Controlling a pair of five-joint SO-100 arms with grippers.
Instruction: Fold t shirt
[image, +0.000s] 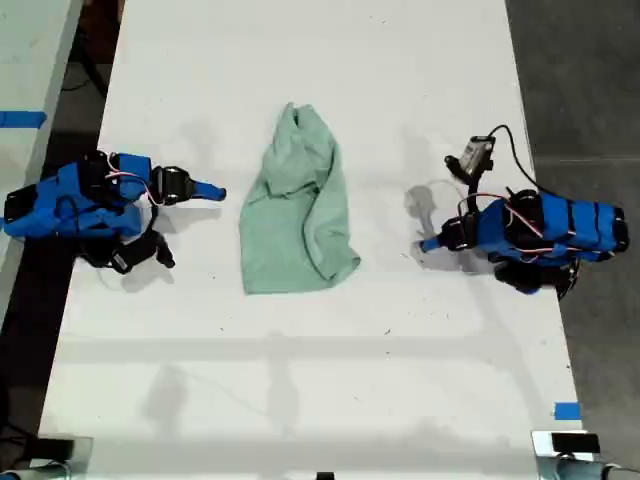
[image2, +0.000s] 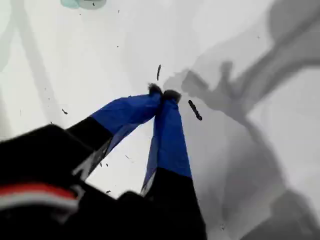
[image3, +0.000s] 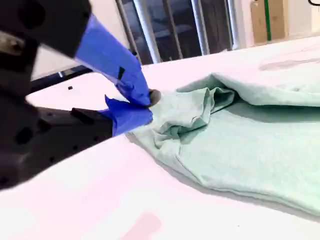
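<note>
On the exterior view's left, my second gripper (image: 215, 191) lies low on the long white table (image: 320, 380) and points at the shirt. Its blue claw tips are pressed together and hold nothing. It sits just beside the cloth edge, and I can't tell if it touches.

In the middle lies the soft, wrinkly, mint-green t shirt (image: 295, 210). It looks folded over already, but it is bunchy at the far end and not neat.

On the exterior view's right, my first gripper (image: 428, 244) points down at bare table, apart from the shirt. Its claw is closed too, with nothing in it.

I think a fold is done or a new one hasn't started. Next, a claw must open, reach an edge and pinch it.
</note>
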